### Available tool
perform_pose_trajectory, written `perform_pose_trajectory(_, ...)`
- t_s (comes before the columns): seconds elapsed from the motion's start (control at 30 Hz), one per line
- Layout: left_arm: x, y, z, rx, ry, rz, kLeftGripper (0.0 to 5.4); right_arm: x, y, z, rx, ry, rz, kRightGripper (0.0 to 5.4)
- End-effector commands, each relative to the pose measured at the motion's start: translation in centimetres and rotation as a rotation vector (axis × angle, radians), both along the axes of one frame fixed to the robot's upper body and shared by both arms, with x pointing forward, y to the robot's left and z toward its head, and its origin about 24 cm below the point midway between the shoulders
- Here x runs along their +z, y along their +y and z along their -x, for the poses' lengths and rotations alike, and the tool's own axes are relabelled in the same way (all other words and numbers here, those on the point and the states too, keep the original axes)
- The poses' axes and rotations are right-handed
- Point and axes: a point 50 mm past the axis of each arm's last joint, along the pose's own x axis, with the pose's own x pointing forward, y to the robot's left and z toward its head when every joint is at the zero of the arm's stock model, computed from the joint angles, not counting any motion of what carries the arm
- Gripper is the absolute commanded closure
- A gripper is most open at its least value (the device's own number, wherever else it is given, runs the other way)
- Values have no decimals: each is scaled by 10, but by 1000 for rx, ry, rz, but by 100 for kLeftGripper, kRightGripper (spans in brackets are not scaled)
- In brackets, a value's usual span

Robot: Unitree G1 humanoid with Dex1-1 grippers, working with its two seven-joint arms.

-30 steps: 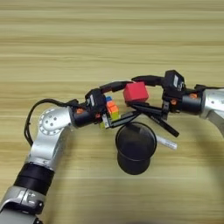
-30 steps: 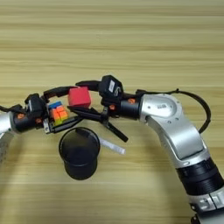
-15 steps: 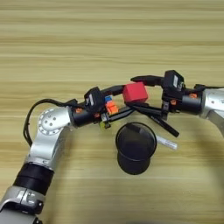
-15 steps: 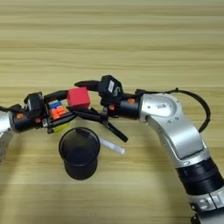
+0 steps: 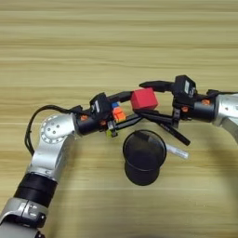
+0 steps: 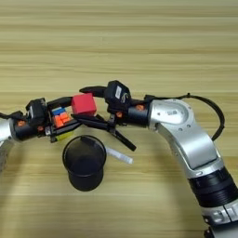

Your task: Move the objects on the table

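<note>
My right gripper (image 5: 140, 99) reaches in from the right and is shut on the small red cube (image 5: 144, 99), one finger above it and one below, well above the table (image 5: 116, 37). Coming from the left, my left gripper (image 5: 124, 109) is shut on the red cube too, above the multicoloured puzzle cube (image 5: 118, 114) on the table. The black marker (image 5: 175, 133) lies slanted under the right gripper's lower finger. Part of the white-silver pen (image 5: 177, 152) shows right of the cup.
A black mesh cup (image 5: 144, 156) stands upright directly in front of both grippers, its rim just below the two cubes. The left arm's grey elbow (image 5: 55, 132) and black cable sit at the left; the right forearm (image 6: 179, 122) fills the right.
The left gripper has closed on the red cube. The red cube, right gripper, cup, marker and pen stay where they were.
</note>
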Motion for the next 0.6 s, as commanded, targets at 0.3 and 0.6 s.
perform_pose_trajectory(0.3,2,-3,-1,-19,-5,-3,321,-1,3,2,14,1,9,176)
perform_pose_trajectory(0.6,2,-3,-1,-18,-5,-2,324,-1,3,3,17,6,6,77)
